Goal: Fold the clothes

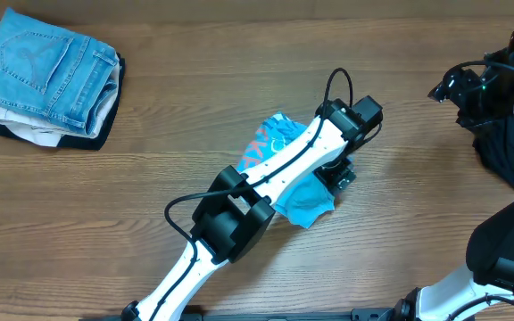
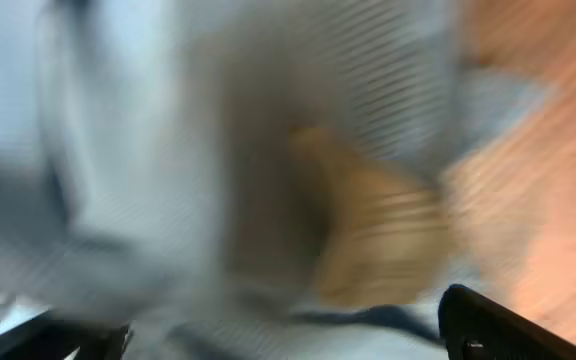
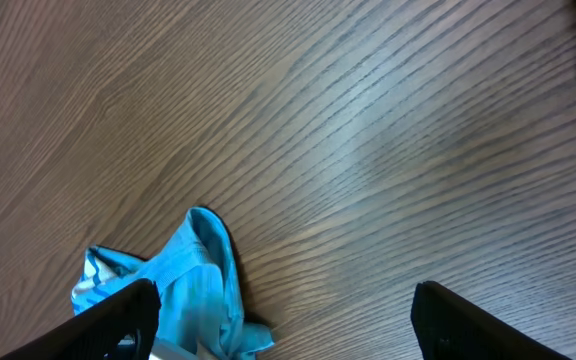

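The sky-blue T-shirt (image 1: 294, 198) lies crumpled at the middle of the wooden table, with white-and-red lettering showing at its upper left. My left gripper (image 1: 339, 172) is down on the shirt's right part. The left wrist view is badly blurred. It shows pale blue-grey fabric (image 2: 168, 150) filling most of the frame and the two fingers (image 2: 283, 335) far apart, open, with cloth between them. My right gripper (image 1: 451, 89) is raised at the far right, open and empty. In its wrist view the fingers (image 3: 288, 320) stand wide apart over bare wood, with the shirt (image 3: 193, 285) at lower left.
A stack of folded clothes with blue jeans (image 1: 43, 67) on top sits at the back left. A dark garment (image 1: 500, 153) lies at the right edge under the right arm. The left arm (image 1: 239, 209) crosses the table's front middle.
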Tool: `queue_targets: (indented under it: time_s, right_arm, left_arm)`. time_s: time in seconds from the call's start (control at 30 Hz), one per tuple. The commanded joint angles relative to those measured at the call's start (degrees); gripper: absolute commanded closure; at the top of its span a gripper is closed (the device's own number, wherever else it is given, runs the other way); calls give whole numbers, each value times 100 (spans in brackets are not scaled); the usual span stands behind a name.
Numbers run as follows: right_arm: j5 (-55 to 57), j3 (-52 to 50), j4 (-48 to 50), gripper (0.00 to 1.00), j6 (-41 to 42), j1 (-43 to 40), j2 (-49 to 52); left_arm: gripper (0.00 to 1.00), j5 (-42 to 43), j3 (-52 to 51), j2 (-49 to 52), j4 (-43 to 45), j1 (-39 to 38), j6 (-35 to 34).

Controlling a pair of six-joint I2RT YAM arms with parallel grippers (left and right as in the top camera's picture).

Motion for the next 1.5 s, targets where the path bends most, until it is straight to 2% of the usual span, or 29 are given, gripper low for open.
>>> queue_targets:
  time_s: [0.0, 0.1, 0.17, 0.37, 0.47, 0.6, 0.73, 0.93, 1.07, 1.37, 1.4, 1.43, 1.47]
  right_arm:
    - [-33, 70, 24, 15, -28, -9, -61]
    - [-33, 70, -15, 15, -28, -9, -59]
    - [-33, 70, -13, 15, -46, -9, -61]
    - [-33, 70, -11, 15, -48, -9, -61]
    - [-33, 70, -11, 15, -46, -9, -61]
    - [-33, 70, 13, 15, -46, -9, -61]
    - [-33, 70, -4, 15, -46, -9, -59]
    - [-33, 70, -55, 15, -48, -9, -59]
    - [-33, 70, -48, 15, -48, -9, -59]
    - [-33, 70, 15, 15, -46, -9, -59]
    - [-33, 70, 17, 15, -46, -9, -59]
    - [-31, 70, 22, 15, -48, -9, -61]
    - [-31, 70, 28, 15, -50, -9, -59]
  left_arm:
    - [0, -1569, 105, 72, -269, 153, -278]
    - [0, -1967, 105, 72, -387, 501, -249]
    - [0, -1956, 105, 72, -385, 866, -52]
    - [0, -1967, 107, 72, -286, 1298, 621]
    - [0, -1923, 160, -74, -374, 1255, 691]
    - [0, -1003, 647, -407, -544, 927, 688]
    - [0, -358, 691, -308, -380, 675, 664]
    - [0, -459, 603, 184, -151, 734, 59]
    - [0, -448, 588, 494, -37, 745, 308]
    - [0, -356, 584, 811, -636, 632, 275]
    - [1, -345, 584, 861, -629, 629, 275]
    - [7, -396, 584, 918, -632, 632, 146]
    - [22, -468, 584, 944, -645, 632, 39]
